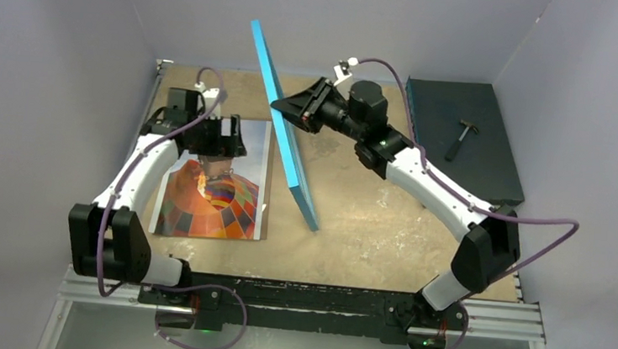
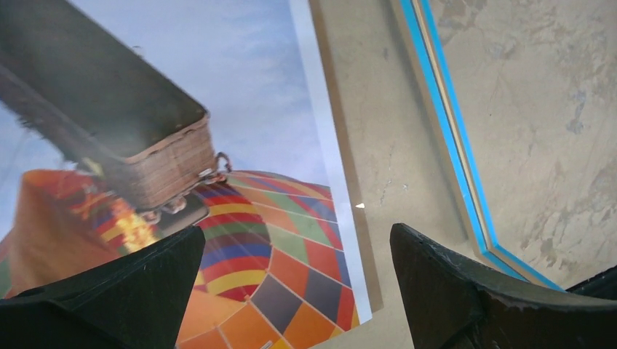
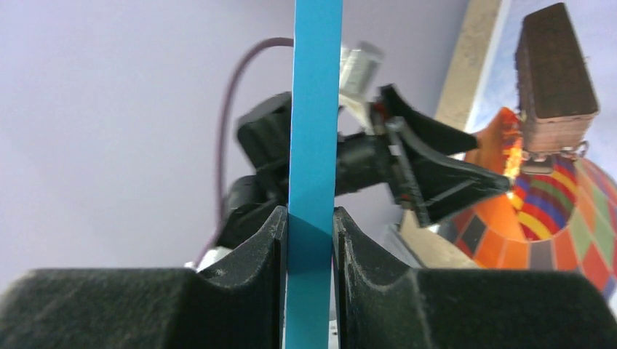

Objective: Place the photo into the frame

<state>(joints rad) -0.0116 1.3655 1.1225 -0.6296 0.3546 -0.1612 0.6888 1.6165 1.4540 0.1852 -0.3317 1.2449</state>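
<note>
Blue and thin-edged, the large rectangular picture frame (image 1: 294, 160) is standing on edge in the middle of the tan worktop (image 1: 369, 222), its long axis running from far edge to near edge, the right fingers (image 3: 251, 251) pinching its upper edge. Just left of it the large paper hot-air-balloon photo (image 1: 218, 205) is lying flat, picture up. The left fingers (image 2: 138, 291) are hovering spread wide over its far right corner, making the left arm the nearer one.

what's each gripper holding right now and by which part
The right gripper pinches the thin blue rectangular frame by its edge; the left gripper holds nothing.
</note>
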